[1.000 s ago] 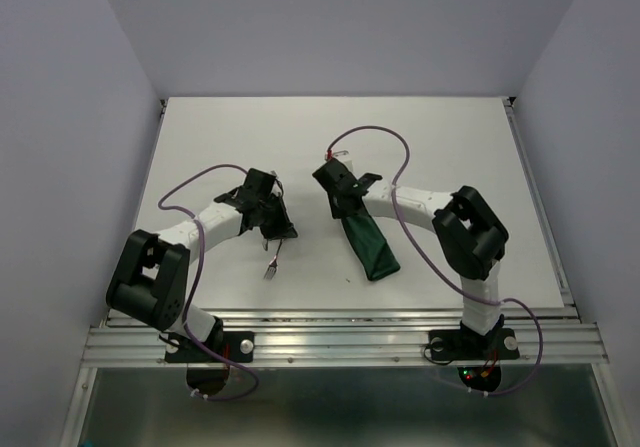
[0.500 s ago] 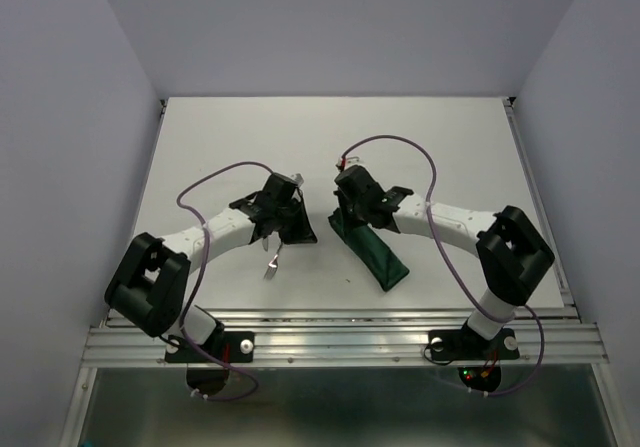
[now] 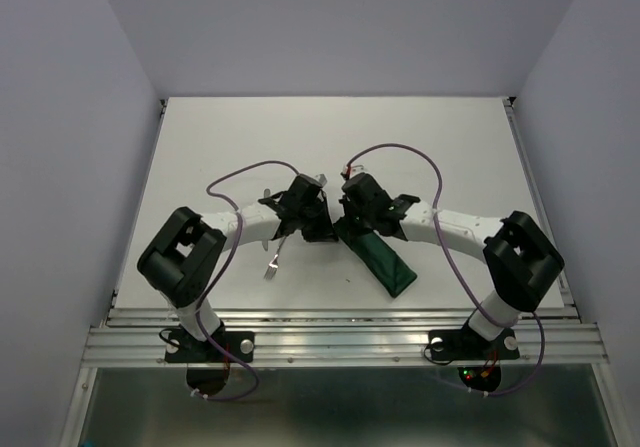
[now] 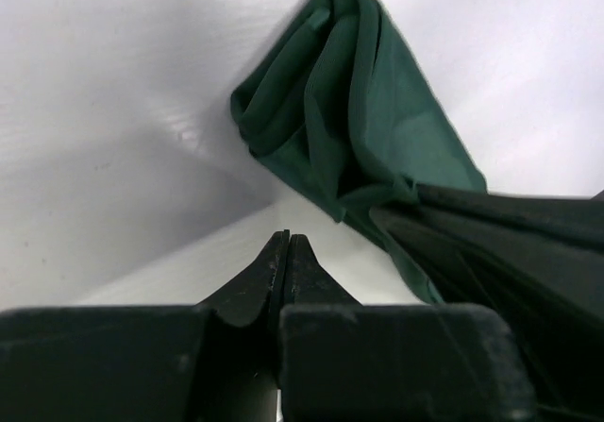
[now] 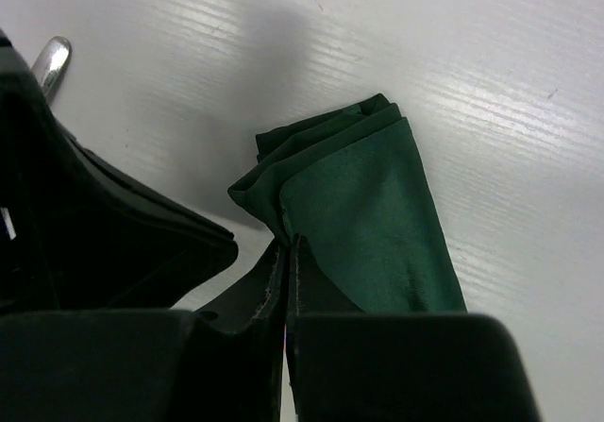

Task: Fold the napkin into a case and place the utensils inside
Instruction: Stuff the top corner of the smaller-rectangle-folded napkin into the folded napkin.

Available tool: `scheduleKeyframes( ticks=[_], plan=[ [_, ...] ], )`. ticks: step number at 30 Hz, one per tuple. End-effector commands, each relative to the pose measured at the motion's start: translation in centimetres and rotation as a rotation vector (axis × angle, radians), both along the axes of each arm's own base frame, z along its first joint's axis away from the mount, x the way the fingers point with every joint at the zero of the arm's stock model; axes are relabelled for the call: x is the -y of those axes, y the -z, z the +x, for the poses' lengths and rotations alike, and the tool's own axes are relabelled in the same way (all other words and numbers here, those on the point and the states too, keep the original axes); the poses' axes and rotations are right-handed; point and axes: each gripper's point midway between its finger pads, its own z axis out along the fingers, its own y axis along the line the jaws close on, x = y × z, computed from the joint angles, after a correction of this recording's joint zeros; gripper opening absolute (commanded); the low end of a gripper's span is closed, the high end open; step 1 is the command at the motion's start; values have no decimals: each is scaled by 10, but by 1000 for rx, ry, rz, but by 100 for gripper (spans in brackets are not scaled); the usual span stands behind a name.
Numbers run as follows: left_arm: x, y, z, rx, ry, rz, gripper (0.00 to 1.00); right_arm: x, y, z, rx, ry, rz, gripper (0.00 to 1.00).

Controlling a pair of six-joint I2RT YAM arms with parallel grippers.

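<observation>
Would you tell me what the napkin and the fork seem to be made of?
Napkin: soft cloth, dark green, matte; it creases and folds in layers. Fork: probably metal, silvery and shiny, though too small to be sure.

top: we look down, far | wrists: we look close along left claw [image 4: 286, 243], right claw [image 5: 289, 247] | all share napkin [image 3: 385, 262] ahead of claws

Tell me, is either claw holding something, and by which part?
The right gripper pinches the napkin by an edge at its end. The left gripper is shut; a silver utensil pokes out beside it, lying on the table, not held.
</observation>
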Motion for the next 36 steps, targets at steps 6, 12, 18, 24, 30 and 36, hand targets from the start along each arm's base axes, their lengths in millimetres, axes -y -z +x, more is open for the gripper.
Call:
scheduleKeyframes(
  ticks=[6,12,18,24,30,36],
  plan=[
    [31,-24,35,106,-5,-90,2,-3,-27,6,45,-8,94,1],
    [39,-10,41,88,4,-81,1,2,-27,10,37,3,118,1],
    [39,4,44,72,2,-58,0,7,-22,10,13,5,143,1],
    [37,10,42,66,-1,-47,0,21,-18,15,-25,17,205,1],
    [35,8,43,80,-1,-42,1,23,-9,14,-79,6,303,1],
    [33,5,44,99,-2,-26,4,22,-2,10,-117,2,356,1]
  ],
)
